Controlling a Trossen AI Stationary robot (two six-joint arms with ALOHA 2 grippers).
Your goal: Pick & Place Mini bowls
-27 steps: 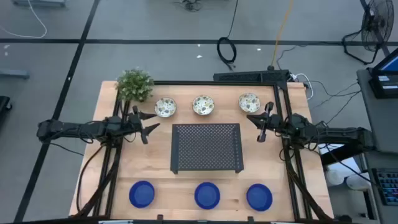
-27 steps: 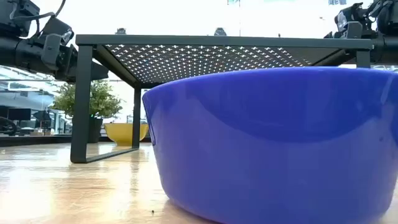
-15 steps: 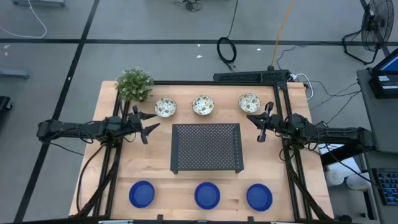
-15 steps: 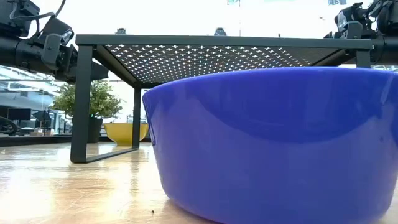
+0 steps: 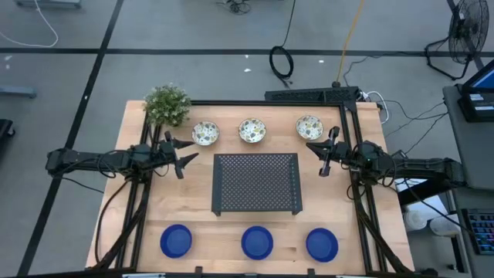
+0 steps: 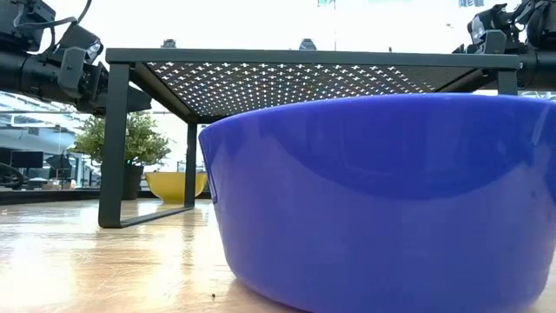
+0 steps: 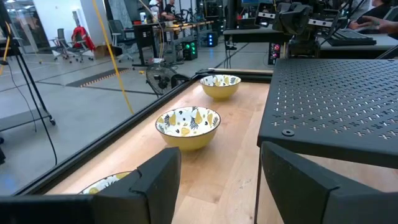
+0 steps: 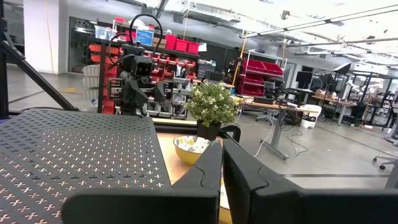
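On the left of the table, the left gripper [image 5: 184,154] hangs released, its fingers partly open, just beside the small green plant [image 5: 167,104] and the leftmost patterned bowl [image 5: 205,133]. Across the far edge run three white floral mini bowls, that one, the middle one [image 5: 252,130] and the right one [image 5: 309,127]; along the near edge sit three blue mini bowls [image 5: 176,241], [image 5: 257,242], [image 5: 322,244]. Between the rows stands the black perforated tray [image 5: 256,183], raised on legs and bare on top. On the right, the right gripper [image 5: 323,154] hovers clenched on nothing, near the right patterned bowl. No bowl is held, so the task looks to be at its very start. The next move likely calls for the left gripper to reach toward the nearest floral bowl and straddle its rim.
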